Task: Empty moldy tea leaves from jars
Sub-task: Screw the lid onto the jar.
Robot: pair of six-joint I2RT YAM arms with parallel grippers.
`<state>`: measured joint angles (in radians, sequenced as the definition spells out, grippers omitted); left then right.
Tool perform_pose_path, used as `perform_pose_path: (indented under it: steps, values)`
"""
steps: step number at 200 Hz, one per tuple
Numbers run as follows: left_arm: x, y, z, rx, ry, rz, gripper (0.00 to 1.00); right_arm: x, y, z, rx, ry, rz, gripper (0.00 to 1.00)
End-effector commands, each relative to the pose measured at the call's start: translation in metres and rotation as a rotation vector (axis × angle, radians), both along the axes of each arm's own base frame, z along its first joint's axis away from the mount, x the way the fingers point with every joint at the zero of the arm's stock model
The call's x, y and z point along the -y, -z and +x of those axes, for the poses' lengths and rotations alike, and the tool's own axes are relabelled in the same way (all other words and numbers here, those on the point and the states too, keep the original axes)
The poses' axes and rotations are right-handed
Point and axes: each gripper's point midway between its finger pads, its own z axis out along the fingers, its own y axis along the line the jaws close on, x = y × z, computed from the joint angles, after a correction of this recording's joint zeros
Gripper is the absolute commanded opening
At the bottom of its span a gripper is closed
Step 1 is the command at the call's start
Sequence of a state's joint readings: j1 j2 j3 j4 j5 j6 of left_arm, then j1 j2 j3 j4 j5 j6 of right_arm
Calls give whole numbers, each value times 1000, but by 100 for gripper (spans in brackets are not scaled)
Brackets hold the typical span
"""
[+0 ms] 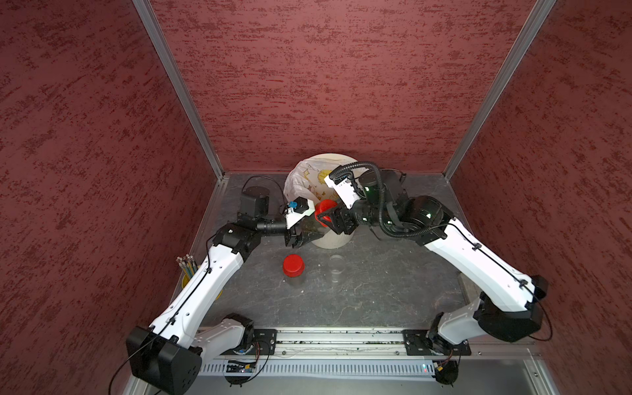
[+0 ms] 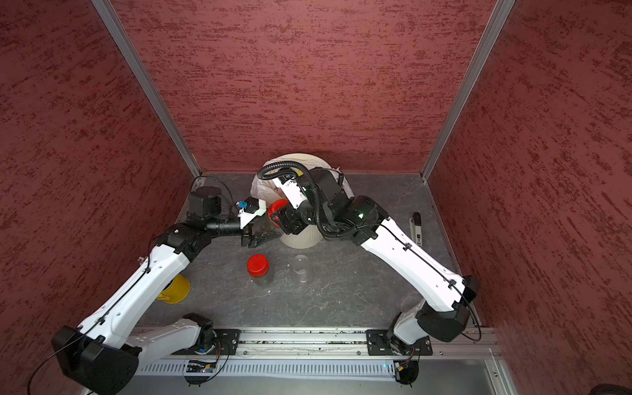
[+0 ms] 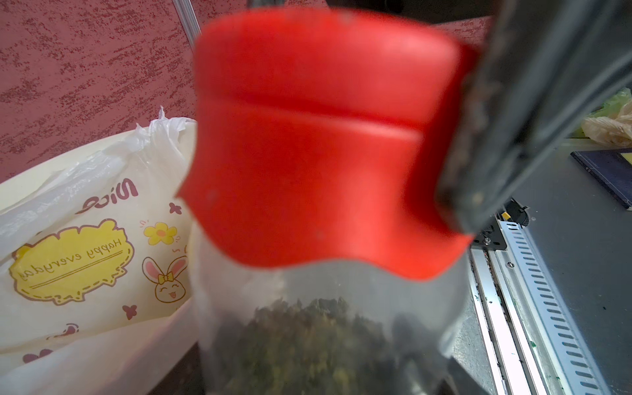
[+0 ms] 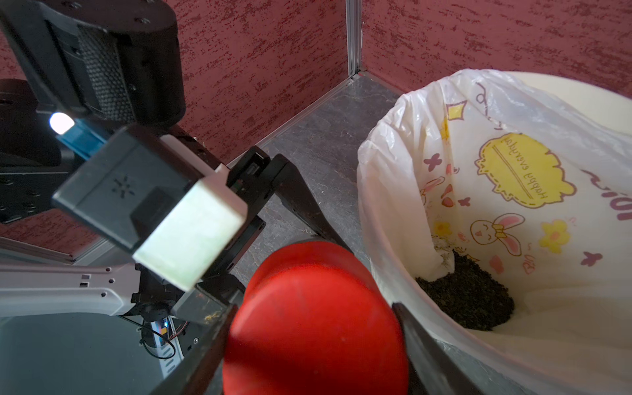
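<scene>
The cream bin (image 1: 337, 241) with its white bag (image 4: 393, 178) stands just beyond both grippers, its open mouth right beside the right gripper's fingertips. A dark heap of dumped leaves (image 4: 468, 297) lies at the bottom of the bag, so at least one jar's worth appears to have gone in.

On the table on the base side of the grippers stand two jars, apart from each other. The empty jar (image 1: 336, 268) is clear and has no cap; I judge it done. The capped jar (image 1: 293, 268), nearer the left gripper, is untouched, and something olive-brown seems to show through its wall, though it is too small to be sure.

The third one — the held jar (image 3: 325, 325) — hangs between the two grippers beside the bin's near wall, its red cap (image 3: 318, 136) on and its tea leaves (image 3: 307, 342) inside. So roughly a third of the job looks finished: this jar needs opening and tipping, then the capped one on the table.

The left gripper (image 1: 307, 237) is clamped, with its jaws fairly wide, on the body of the held jar. The right gripper (image 4: 314, 307) has its jaws at a middling width, one finger on each side of the red cap and both against it — a grip on the cap, as far as the wrist views show. How firmly it presses cannot be told.
</scene>
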<state>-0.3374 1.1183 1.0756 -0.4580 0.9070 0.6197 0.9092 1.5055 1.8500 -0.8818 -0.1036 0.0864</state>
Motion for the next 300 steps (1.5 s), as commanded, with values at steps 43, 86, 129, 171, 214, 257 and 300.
perform_pose_path:
  steps: [43, 86, 129, 171, 214, 257, 300]
  values:
    - [1, -20, -9, 44, 33, -33, 61, 1, 10, -11, 138, -185, -115, 44]
    - [1, -21, -11, 39, 44, -36, 61, -6, 5, -26, 241, -384, -137, 45]
    - [2, -22, -13, 31, 55, -40, 61, -8, -5, -29, 284, -455, -152, 53]
    - [1, -22, -12, 39, 48, -39, 61, -7, -23, -23, 259, -367, -75, 88]
    - [0, -21, -10, 47, 35, -32, 61, 0, -36, -16, 118, -175, 26, 99]
    - [-1, -22, -8, 53, 28, -29, 61, 16, -21, -7, -7, 28, 1, 98]
    - [-1, -21, -8, 51, 28, -28, 61, 17, -17, -11, -26, 75, -4, 95]
